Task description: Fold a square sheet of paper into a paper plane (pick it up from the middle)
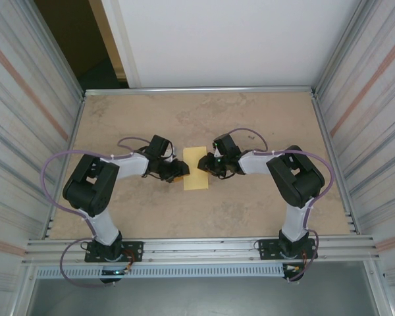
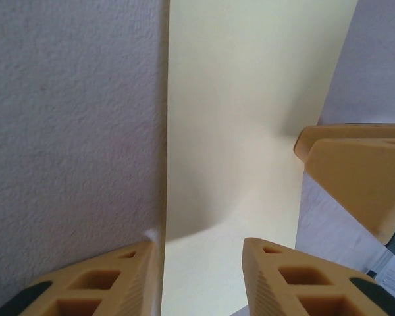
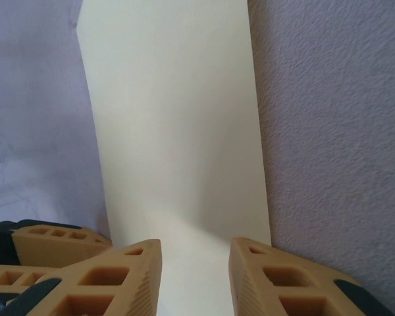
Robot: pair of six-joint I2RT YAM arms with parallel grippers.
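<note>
The left arm (image 1: 92, 187) reaches in over the table (image 1: 204, 112) from the near left corner. Its elbow is bent and its wrist points toward the table's middle. The left gripper (image 1: 176, 170) sits low, just left of the middle. In its wrist view the two tan fingers (image 2: 105, 286) stand clearly apart, roughly a third of the way open. One is over bare table at the paper's edge and the other is over the paper itself. They are not pinching anything that I can see.

The sheet of paper (image 1: 196, 170) lies flat at the middle of the table. It is a pale-yellow strip, longer than it is wide, and it runs away from the near edge. Close up its surface is plain, and a soft shadow falls across it near the fingers.

The right gripper (image 1: 209, 166) sits low, just right of the middle, facing the other gripper across the paper. Its fingers (image 3: 283, 286) are also parted about a third, with the paper passing between and beneath them. Whether they press on the paper I cannot tell. The right arm (image 1: 296, 178) bends back to the near right corner.
</note>
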